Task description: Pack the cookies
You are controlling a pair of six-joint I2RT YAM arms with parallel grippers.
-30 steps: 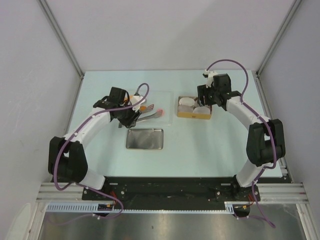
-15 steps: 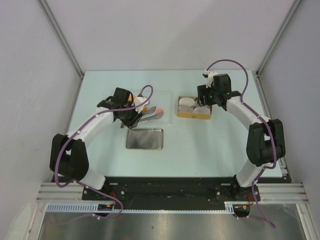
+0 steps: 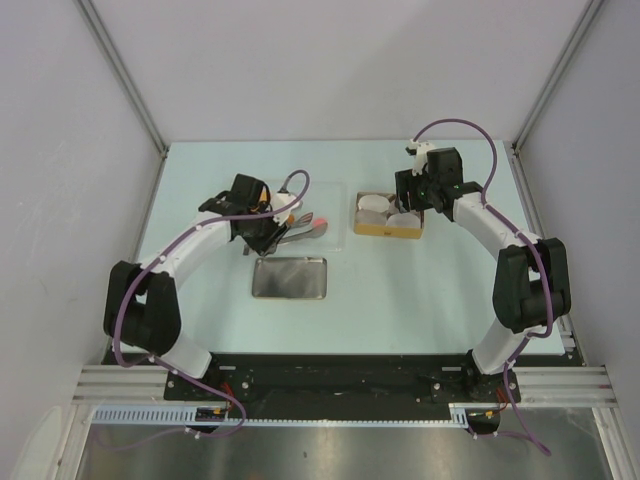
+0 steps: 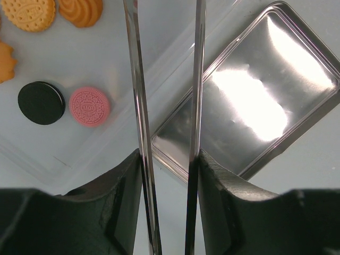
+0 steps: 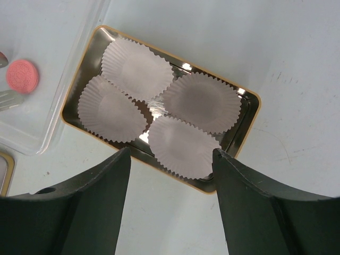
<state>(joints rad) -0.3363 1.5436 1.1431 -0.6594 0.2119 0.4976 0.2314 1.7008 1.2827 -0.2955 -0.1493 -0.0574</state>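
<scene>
1. The left fingers (image 4: 106, 207) are clenched on the tongs (image 4: 138, 106), one finger against each steel arm. The arms run forward between them and out of the wrist view, so their tips are not shown there.
2. The cookies are found ahead and to the left of the left fingers, on a clear tray (image 4: 69, 58). A pink cookie (image 4: 89, 106) and a black cookie (image 4: 41, 102) lie just beside each other, left of the left tong arm. Orange cookies (image 4: 27, 13) lie farther ahead.
3. A silver pan (image 4: 239, 138) lies ahead and to the right of the left fingers, with nothing in it.
4. The right fingers (image 5: 79, 212) are released, with nothing between them. They are held over the tin (image 5: 245, 114), which sits ahead of them on the bench (image 5: 297, 53). Four paper cups (image 5: 199, 101) fill the tin and all are seen empty, so no cookie is judged packed yet.
5. The cookies are judged light, stiff and brittle. The pink and black ones look like sandwich biscuits that could split or crumble under a hard squeeze. Smooth steel tips may also slide on them.
6. A hold across opposite edges of the rim is advised, with one tong tip on each side and only light pressure. For the pink cookie, the tips would best be placed on the near and far edges, since the black cookie crowds its left side.
</scene>
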